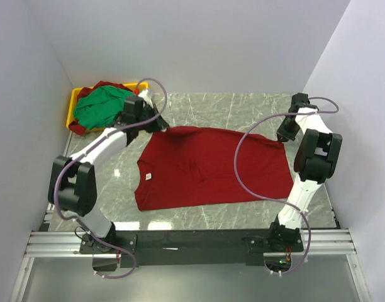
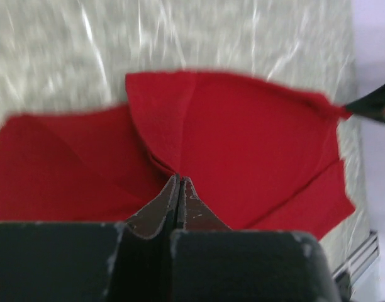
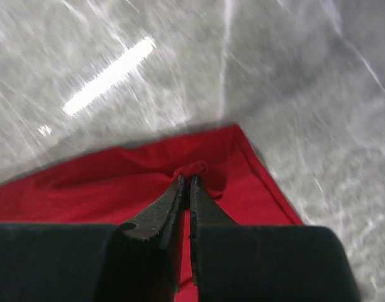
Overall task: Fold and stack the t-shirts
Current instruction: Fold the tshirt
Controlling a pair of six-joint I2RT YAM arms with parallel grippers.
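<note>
Spread t-shirt [image 1: 211, 167] is partly lifted off the table [image 1: 243, 107], between my two pincers: left gripper [image 1: 163, 127] at its far-left corner, right gripper [image 1: 282, 138] at its far-right corner. Tray [image 1: 74, 100] sits beyond and left of the left gripper (table's far-left corner), heaped t-shirts [image 1: 101, 106] in it.

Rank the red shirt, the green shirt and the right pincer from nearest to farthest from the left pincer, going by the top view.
1. Red shirt, pinched at its far left corner by the left pincer.
2. Green shirt, in the yellow tray just left.
3. Right pincer, at the shirt's far right corner.
</note>
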